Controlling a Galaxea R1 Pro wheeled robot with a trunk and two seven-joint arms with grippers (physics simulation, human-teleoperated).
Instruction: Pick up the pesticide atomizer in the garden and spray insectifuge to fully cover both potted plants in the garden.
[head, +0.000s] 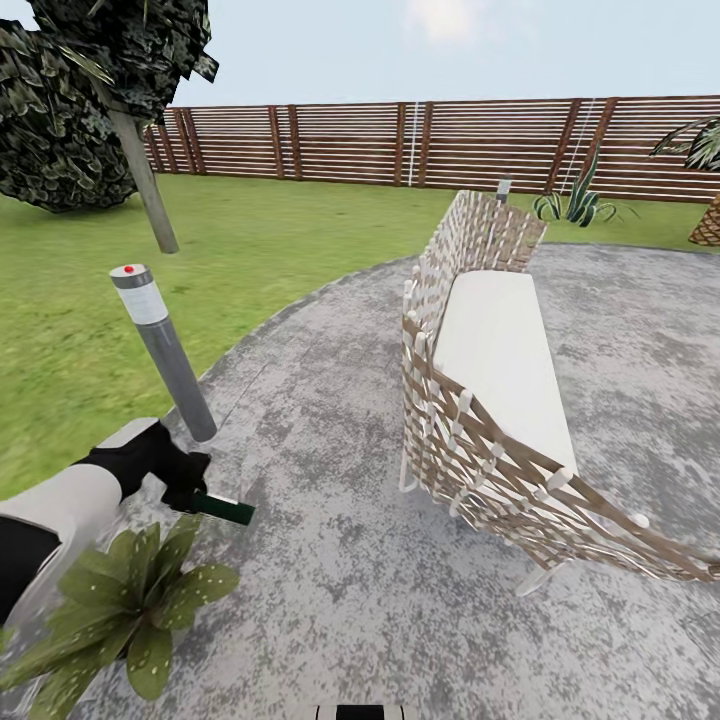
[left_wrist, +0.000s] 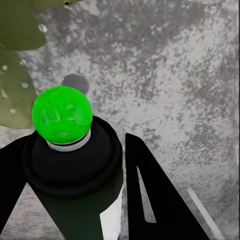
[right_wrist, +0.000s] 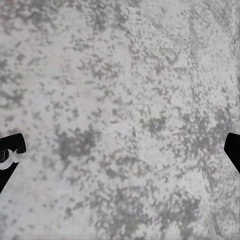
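The potted plant (head: 130, 610) is seen nearest, at seven o'clock. Just beyond it, the pesticide atomizer (head: 224, 509) is held clamped in the left end effector (head: 192, 490), lying level. It is judged light, rigid, slippery; mid-body suits gripping. The right end effector's fingertips (right_wrist: 10, 156) are spread wide.

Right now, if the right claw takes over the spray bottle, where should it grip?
Spray bottle: grip the dark body jutting past the left claw, coming from the bench side. It lies nearly level, pointing that way, and the left claw covers the rest.
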